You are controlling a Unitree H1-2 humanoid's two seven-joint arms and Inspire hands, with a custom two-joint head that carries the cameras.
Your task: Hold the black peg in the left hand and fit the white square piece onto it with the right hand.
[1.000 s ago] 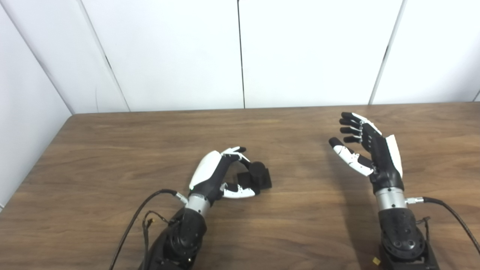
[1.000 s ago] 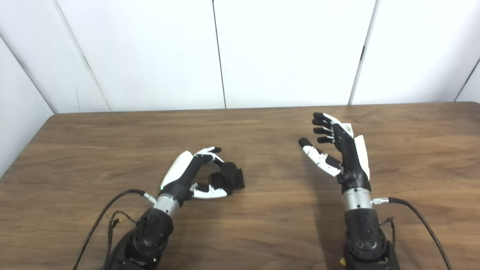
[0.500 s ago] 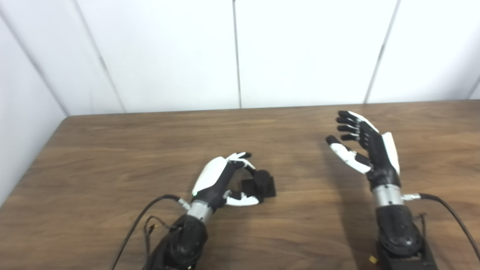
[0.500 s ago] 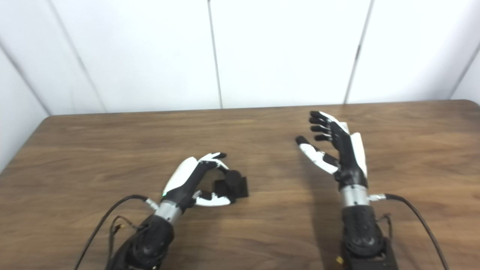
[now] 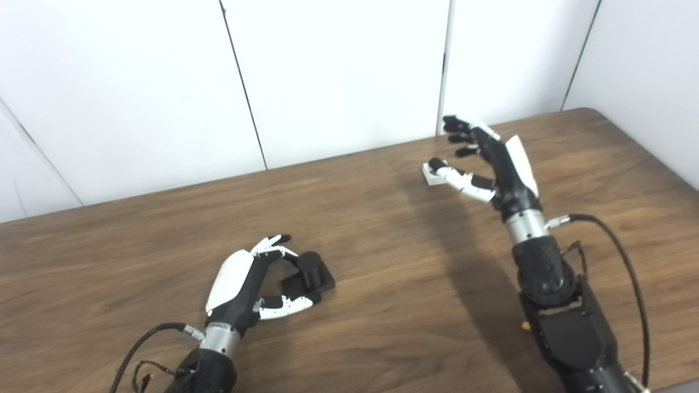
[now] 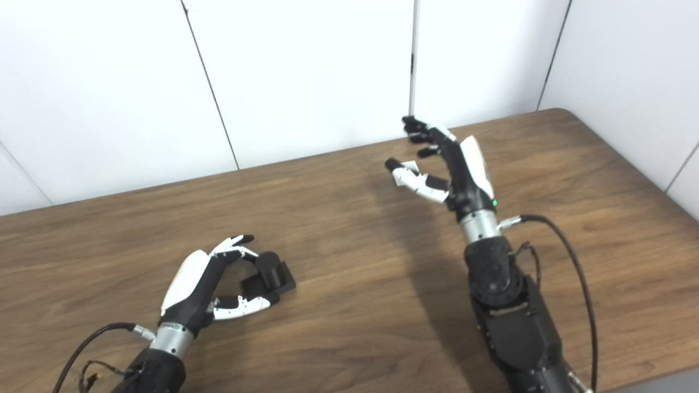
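- The left hand [image 5: 246,284] lies low on the wooden table [image 5: 382,262] with fingers and thumb curled around the black peg [image 5: 307,274]. The peg's square base seems to rest on the tabletop, so this looks like a grip forming or just made, not a lift.
- The right hand [image 5: 486,164] is far across the table near the back wall, fingers spread and holding nothing. The thumb tip is above the white square piece [image 5: 430,176], not touching it.
- My reading: the peg is roughly in hand, but the white piece is not yet picked up, and carrying and fitting are all left to do.
- The peg's round stub stands up from its base, long axis near vertical, tilted slightly.
- The white piece lies flat on the table. It is small and partly hidden by the thumb, so I cannot tell which way its hole faces.
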